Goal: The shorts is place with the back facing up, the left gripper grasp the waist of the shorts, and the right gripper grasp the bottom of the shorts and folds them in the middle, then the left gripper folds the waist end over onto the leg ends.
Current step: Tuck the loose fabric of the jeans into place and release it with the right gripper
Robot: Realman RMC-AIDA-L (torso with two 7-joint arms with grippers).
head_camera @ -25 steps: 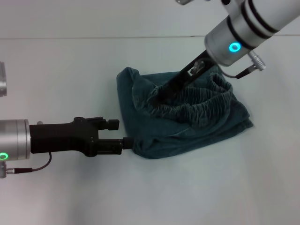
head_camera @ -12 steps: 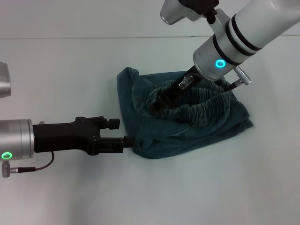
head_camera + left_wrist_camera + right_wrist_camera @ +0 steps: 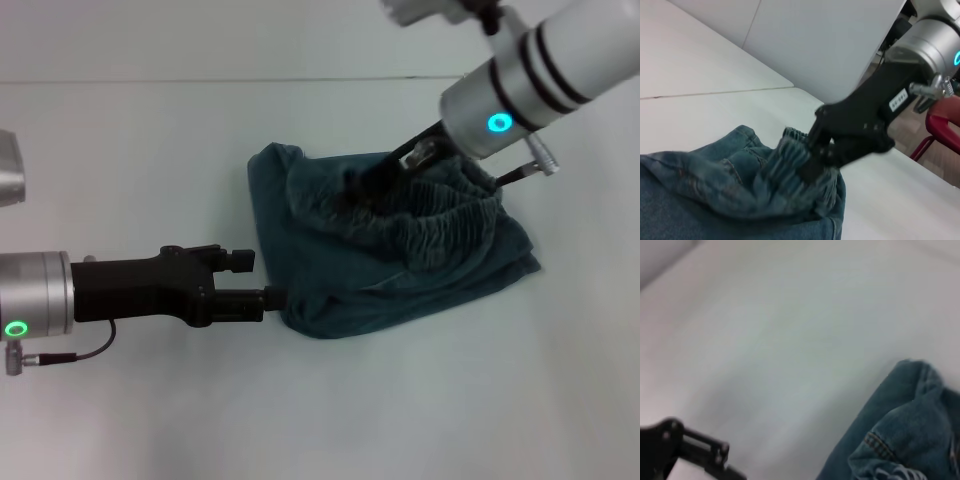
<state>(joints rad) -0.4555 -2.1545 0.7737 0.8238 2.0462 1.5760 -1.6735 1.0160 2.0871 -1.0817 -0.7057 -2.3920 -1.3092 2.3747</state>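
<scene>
Teal-blue denim is what we see at the centre of the white table (image 3: 150,420): the shorts (image 3: 400,290) lie there in a bunched, folded heap, with the gathered elastic waist (image 3: 440,225) curving across the top of the pile toward our right side and a smoother layer spread flat below it

We have our left gripper (image 3: 272,298) low over the table, reaching in level from our left; its dark fingers are spread open at the near-left edge of the shorts, by the corner of the heap

Our right gripper (image 3: 365,190) comes down at a slant from the far right, under the silver wrist with its lit ring. From the left wrist camera we see this gripper (image 3: 812,162) buried in the ruched waist (image 3: 790,165), the fingers closed on a lifted bunch of elastic, with the cloth rising in a ridge around them

From the right wrist camera we see only a fold of the denim (image 3: 900,425) with a stitched seam, bare table, and the left gripper (image 3: 720,460) farther off at the frame's edge
</scene>
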